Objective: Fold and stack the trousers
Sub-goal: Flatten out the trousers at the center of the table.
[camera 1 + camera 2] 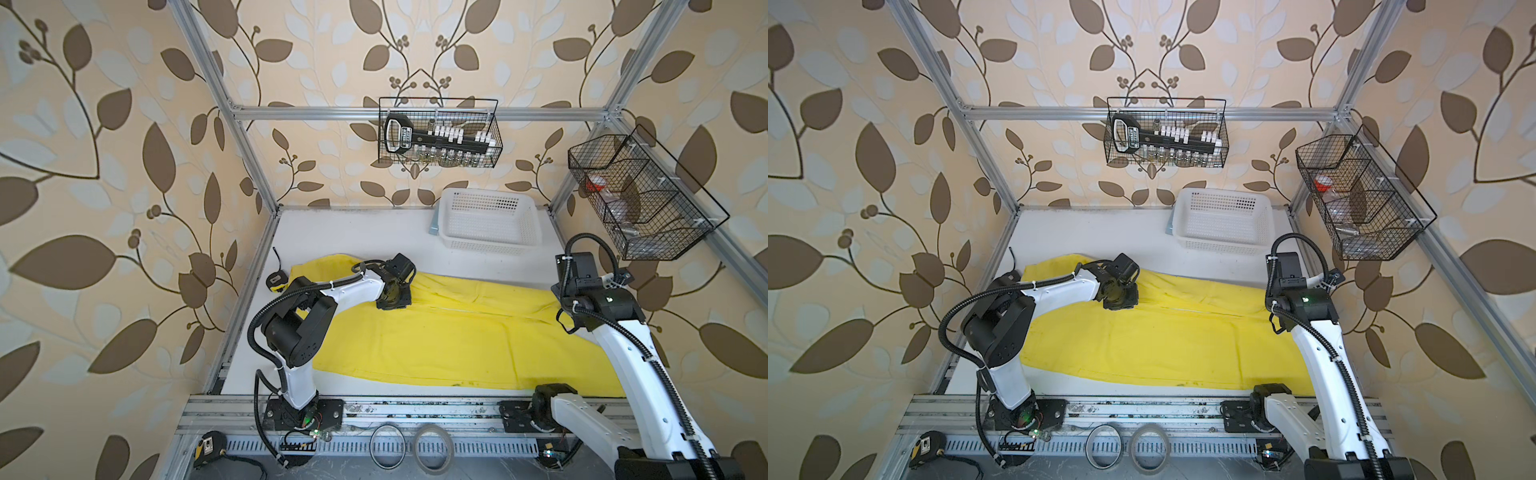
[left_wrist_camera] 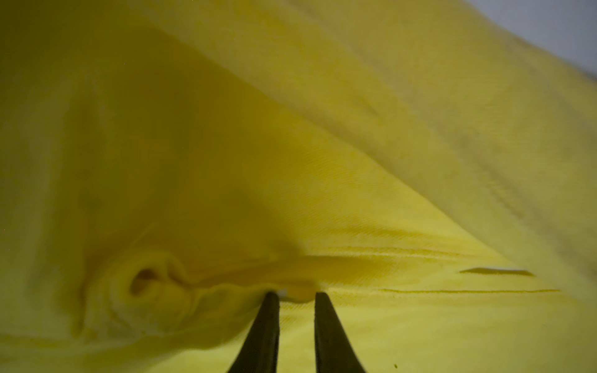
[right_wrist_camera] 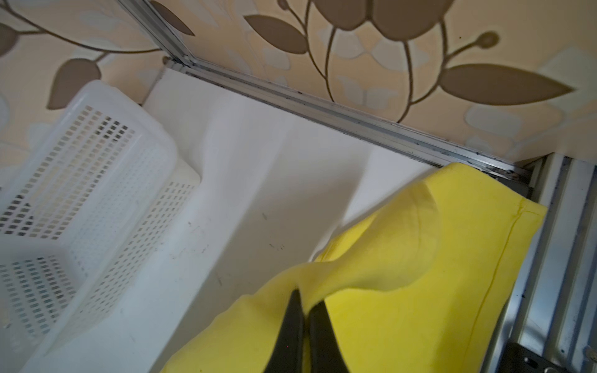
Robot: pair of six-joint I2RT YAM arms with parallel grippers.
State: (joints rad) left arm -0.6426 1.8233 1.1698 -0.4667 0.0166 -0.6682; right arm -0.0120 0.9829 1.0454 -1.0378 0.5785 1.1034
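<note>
Left arm (image 1: 349,291) reaching forward, wrist bending down. Left claw (image 2: 296,294) pressing its tips into the trousers (image 2: 355,193), jaws narrowly apart, grip unclear. Right arm (image 1: 623,349) stretching forward. Right claw (image 3: 305,306) pinching the trousers, jaws together.

Bright yellow right across the trousers (image 1: 436,340) — plain cloth, no print — on a white worktop (image 1: 353,237). The perforated basket (image 1: 486,247) is white too. The wallpaper (image 1: 104,166) has a cream ground with brown leaves and stems, and paler grey-white leaves between. A black wire basket (image 1: 436,99) and a second wire basket (image 1: 683,170), also black, hang on the silver frame (image 1: 311,111). The left arm (image 1: 357,286) and right arm (image 1: 623,353) are white with black joints. The right hand (image 3: 305,303) has black fingers (image 3: 287,336). The tape measure (image 1: 276,280) is black and yellow.
</note>
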